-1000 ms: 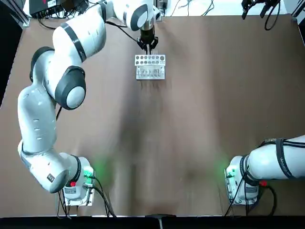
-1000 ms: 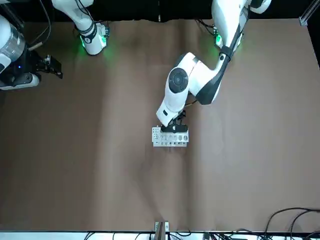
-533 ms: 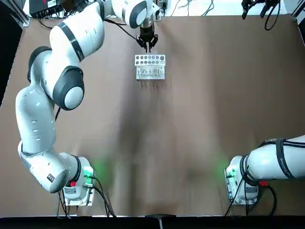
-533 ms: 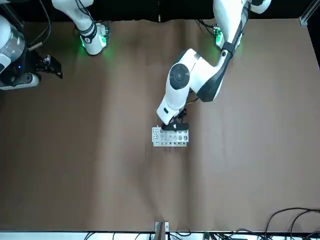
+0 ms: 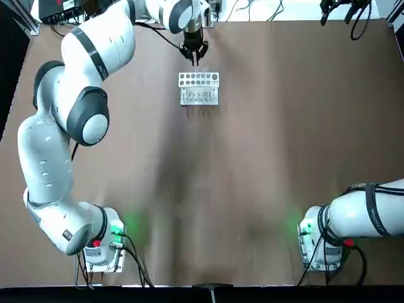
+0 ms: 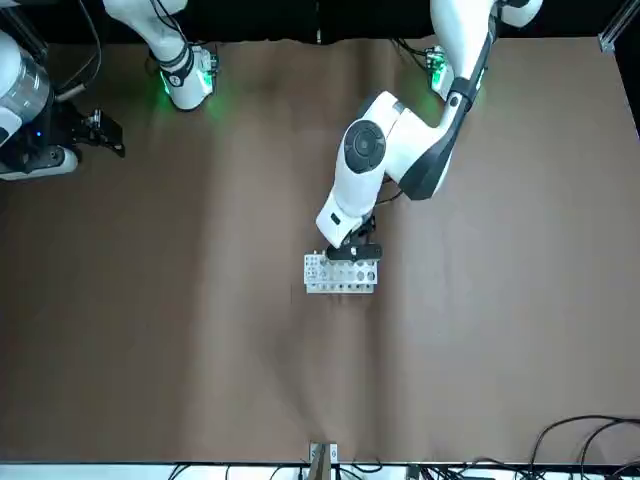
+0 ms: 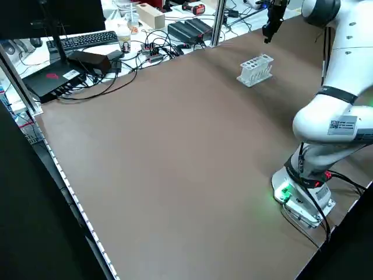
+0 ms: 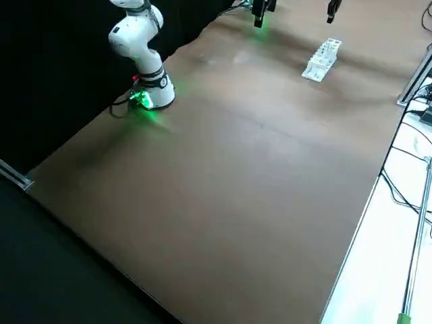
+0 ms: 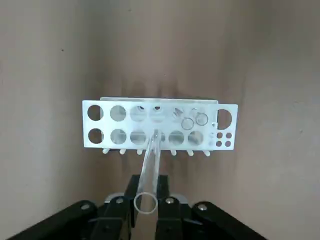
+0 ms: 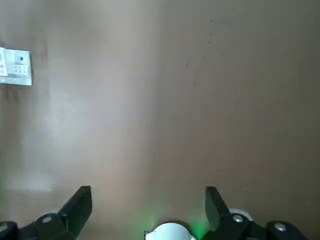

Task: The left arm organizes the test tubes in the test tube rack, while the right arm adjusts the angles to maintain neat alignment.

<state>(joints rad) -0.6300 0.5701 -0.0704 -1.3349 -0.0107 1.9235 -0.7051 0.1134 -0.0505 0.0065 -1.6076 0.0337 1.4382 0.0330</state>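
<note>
- Clear glass shows between the fingers of the left end effector [image 9: 147, 207]: it is clamped on a single test tube [image 9: 149, 167], held by its open upper end with the closed tip pointing down at the rack.
- The white test tube rack [image 5: 199, 88] stands on the brown counter [image 5: 265, 158] at its far side, well away from both arm bases; in the left wrist view its top plate [image 9: 159, 125] shows two rows of round holes.
- At least two other tubes [image 9: 194, 119] sit in holes toward one end of the rack, leaning slightly rather than standing straight.
- Over the last second the left arm [image 5: 95, 76] has lifted and drawn back from the rack: earlier its end effector hung right at the rack's far edge, and now it sits clear of it on the far side in the top view [image 5: 193, 52].
- That rise most likely means a tube has just been pulled free and is being carried to another hole; lowering it will need the tip lined up over an empty opening.
- The right end effector [image 10: 147, 210] is parked well apart, fingers spread wide and empty, with only the rack's corner [image 10: 16, 67] in its view.
- No angle adjustment by the right arm [image 5: 363, 211] appears under way yet.
</note>
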